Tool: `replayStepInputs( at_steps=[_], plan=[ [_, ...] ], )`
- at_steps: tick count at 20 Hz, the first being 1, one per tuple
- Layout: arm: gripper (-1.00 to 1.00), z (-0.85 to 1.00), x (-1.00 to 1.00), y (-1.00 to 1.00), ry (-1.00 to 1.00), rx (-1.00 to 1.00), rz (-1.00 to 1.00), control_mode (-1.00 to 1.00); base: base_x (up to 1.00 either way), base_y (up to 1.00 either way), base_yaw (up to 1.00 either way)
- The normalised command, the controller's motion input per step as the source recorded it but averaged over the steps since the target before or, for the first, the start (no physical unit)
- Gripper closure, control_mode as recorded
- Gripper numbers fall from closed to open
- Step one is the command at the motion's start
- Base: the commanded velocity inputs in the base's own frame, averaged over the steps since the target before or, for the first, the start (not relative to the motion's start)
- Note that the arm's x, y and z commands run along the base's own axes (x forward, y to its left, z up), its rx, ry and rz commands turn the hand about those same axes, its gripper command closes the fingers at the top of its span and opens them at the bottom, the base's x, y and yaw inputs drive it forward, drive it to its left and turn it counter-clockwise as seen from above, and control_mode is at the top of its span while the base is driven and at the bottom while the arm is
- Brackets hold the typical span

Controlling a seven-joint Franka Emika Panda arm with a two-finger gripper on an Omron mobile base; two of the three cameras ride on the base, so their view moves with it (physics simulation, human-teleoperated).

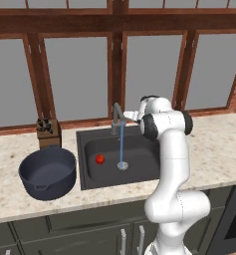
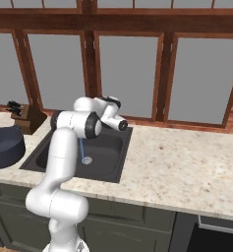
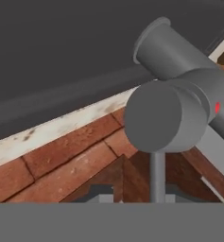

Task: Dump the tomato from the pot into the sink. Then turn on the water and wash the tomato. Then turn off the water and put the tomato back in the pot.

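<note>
Tomato (image 1: 99, 159), small and bright red, lies on the floor of the black sink (image 1: 139, 177), left of the silver drain (image 1: 122, 165), onto which a thin blue stream of water (image 1: 122, 142) falls from the grey faucet (image 1: 117, 117). The dark blue-grey pot (image 1: 48, 173) stands upright on the speckled counter (image 1: 224, 149) just left of the basin, in front of the wooden knife block (image 1: 49, 132). The white arm (image 1: 172, 164) reaches over the sink's right side to the faucet, whose round grey handle (image 3: 165, 116) looms close in the hand view, but whether the jaws are spread, pressed together or pinching that handle cannot be told.
</note>
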Motion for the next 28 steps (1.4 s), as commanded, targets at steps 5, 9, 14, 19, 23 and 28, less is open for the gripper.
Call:
replayStepInputs(
  at_steps=[5, 9, 14, 19, 23, 28],
  plan=[
    [1.00, 0.00, 0.29, 0.50, 0.00, 0.12, 0.25, -1.00, 0.00, 0.00, 0.00],
    [1.00, 0.00, 0.17, 0.69, 0.00, 0.11, 0.22, -1.00, 0.00, 0.00, 0.00],
    [1.00, 0.00, 0.06, 0.77, 0.00, 0.12, 0.21, -1.00, 0.00, 0.00, 0.00],
    [1.00, 0.04, 0.13, 0.82, 0.00, 0.12, 0.19, -1.00, 0.00, 0.00, 0.00],
    [1.00, 0.09, 0.24, 0.96, 0.00, 0.08, 0.16, -1.00, 0.00, 0.00, 0.00],
    [1.00, 0.14, 0.17, 1.00, 0.00, 0.06, 0.14, -1.00, 0.00, 0.00, 0.00]
  ],
)
